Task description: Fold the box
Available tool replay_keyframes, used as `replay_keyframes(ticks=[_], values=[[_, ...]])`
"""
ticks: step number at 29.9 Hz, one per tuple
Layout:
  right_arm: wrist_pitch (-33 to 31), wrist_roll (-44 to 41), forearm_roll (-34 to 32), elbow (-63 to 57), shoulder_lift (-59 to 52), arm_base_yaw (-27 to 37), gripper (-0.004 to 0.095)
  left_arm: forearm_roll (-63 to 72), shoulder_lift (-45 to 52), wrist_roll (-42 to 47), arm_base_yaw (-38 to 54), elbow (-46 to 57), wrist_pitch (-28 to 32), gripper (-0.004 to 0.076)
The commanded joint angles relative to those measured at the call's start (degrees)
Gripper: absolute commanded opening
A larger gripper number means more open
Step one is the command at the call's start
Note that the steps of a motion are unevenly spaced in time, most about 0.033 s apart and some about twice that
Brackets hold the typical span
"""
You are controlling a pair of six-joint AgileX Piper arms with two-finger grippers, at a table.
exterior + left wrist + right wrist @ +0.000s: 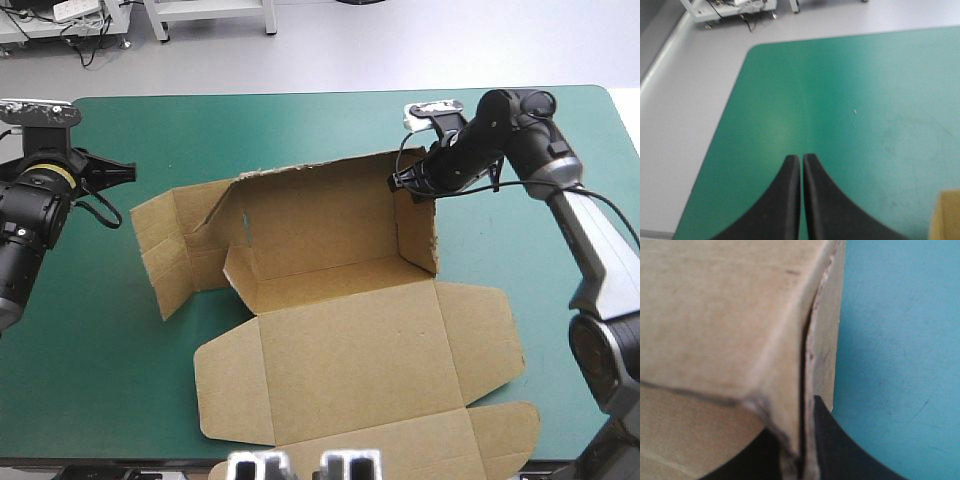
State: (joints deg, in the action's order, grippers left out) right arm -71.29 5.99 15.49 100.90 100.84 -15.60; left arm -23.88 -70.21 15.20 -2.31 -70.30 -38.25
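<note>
From above, the brown box [340, 330] lies mid-table on the teal-green cover [200, 120]. It is matte, creased board, with the back wall and right wall raised, the left flaps sagging outward and the lid flat toward the near edge. My right gripper [400, 182] sits at the right wall's far top corner. My left gripper [125, 172] is well apart, beyond the left flaps.

Along my left wrist, my black fingers [785, 200] meet in one pointed arch, holding nothing. Smooth cover lies ahead and a board corner shows beside them.

Along my right wrist, the fingers are all but closed, pinching the wall's rough, layered edge, which blocks much of my view.
</note>
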Motion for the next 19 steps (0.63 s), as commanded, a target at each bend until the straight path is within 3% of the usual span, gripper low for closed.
replay_keyframes(ticks=[1,9,16,19], values=[[0.5,3.6,1.1,1.8,2.9,0.0,-0.0001,9.1,1.3,-8.0,0.2,-2.0,-0.9,0.0013],[12.4,6.2,-0.4,1.8,9.1,0.0,0.0032,19.1,1.2,-17.7,0.2,-2.0,-4.0,0.0013],[15.7,11.0,-4.5,1.8,9.7,0.0,0.0321,19.2,-0.3,-19.3,0.2,-2.0,-7.3,0.0013],[15.5,11.1,-5.4,1.8,9.7,0.0,0.0360,19.5,-1.4,-19.3,0.2,-2.0,-7.9,0.0013]])
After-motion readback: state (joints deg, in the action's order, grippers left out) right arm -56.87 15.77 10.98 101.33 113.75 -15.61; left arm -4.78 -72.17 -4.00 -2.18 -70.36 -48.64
